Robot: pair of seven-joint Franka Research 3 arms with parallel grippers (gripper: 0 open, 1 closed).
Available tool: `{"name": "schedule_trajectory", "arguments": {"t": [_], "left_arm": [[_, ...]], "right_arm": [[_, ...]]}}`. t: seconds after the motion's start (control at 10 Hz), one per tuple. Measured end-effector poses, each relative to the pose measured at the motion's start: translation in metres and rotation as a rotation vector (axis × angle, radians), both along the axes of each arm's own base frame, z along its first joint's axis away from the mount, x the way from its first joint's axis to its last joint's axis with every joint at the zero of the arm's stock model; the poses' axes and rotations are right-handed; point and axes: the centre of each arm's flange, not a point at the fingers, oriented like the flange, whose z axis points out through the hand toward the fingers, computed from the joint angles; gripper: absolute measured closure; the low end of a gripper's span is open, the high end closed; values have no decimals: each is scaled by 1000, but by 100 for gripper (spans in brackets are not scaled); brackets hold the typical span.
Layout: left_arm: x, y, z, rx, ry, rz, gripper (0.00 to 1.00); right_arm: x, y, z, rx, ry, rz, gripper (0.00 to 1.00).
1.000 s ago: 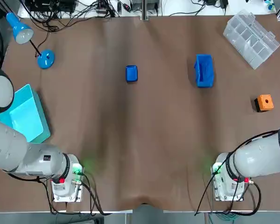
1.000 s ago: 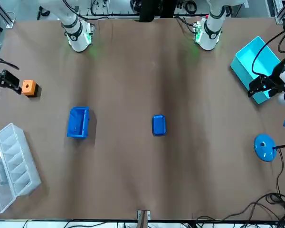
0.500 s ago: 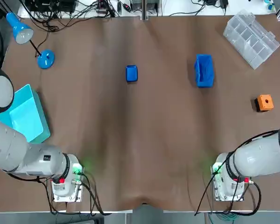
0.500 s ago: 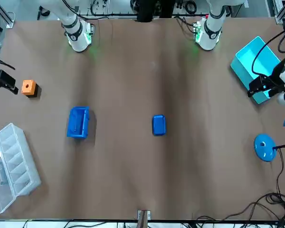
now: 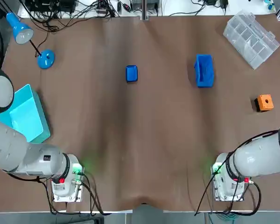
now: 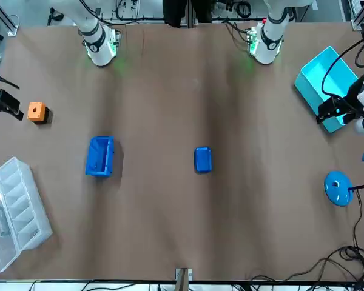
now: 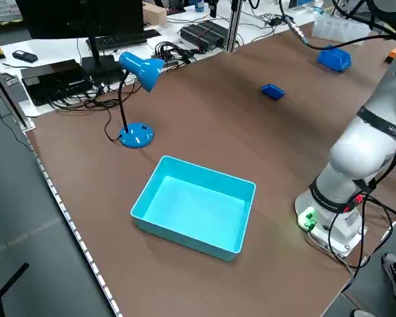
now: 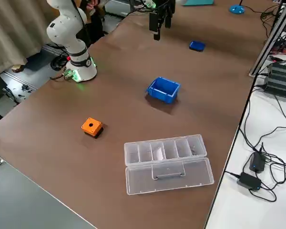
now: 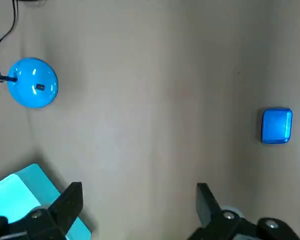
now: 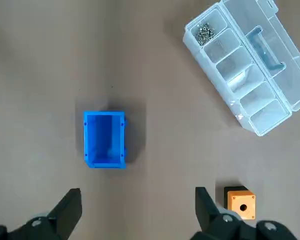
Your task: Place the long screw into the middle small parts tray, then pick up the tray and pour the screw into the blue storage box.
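Both arms hang high and well back from the work; the left end effector (image 9: 137, 207) is over the robot's left edge of the worktop (image 5: 144, 140), near the cyan bin (image 5: 23, 116), fingers spread wide with nothing between them; the right end effector (image 10: 137, 210) is over the right edge, near the orange block (image 5: 265, 102), likewise spread and empty.

The long screw cannot be picked out in any view; the only hardware showing is a heap of small fasteners (image 10: 205, 32) in an end compartment of the clear organiser case (image 10: 262, 112) at the far right corner, which appears to lie open. The small parts tray (image 5: 131, 73) lies mid-worktop on the far side (only one such tray shows); the blue storage box (image 5: 204, 70) stands to its right, well apart from it, mouth up.

As I judge it, the first risk is fetching the wrong piece, since the screw has yet to be found; a thin screw in a narrow compartment may also slip or twist between the fingers. The tray looks shallow, so the screw could roll off during the carry; a tip aimed across the box's narrow side could spill past it.

Tray and box both lie with their long axes running away from the robot, parallel to each other; which way the screw points cannot be told.
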Motion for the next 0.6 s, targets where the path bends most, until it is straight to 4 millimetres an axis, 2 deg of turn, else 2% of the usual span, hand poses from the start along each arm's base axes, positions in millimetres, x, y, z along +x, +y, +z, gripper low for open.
{"name": "schedule_trajectory", "arguments": {"t": [0.6], "left_arm": [[0, 0, 0, 0, 0, 0, 0]], "right_arm": [[-1, 2, -1, 1, 9, 3, 0]]}}
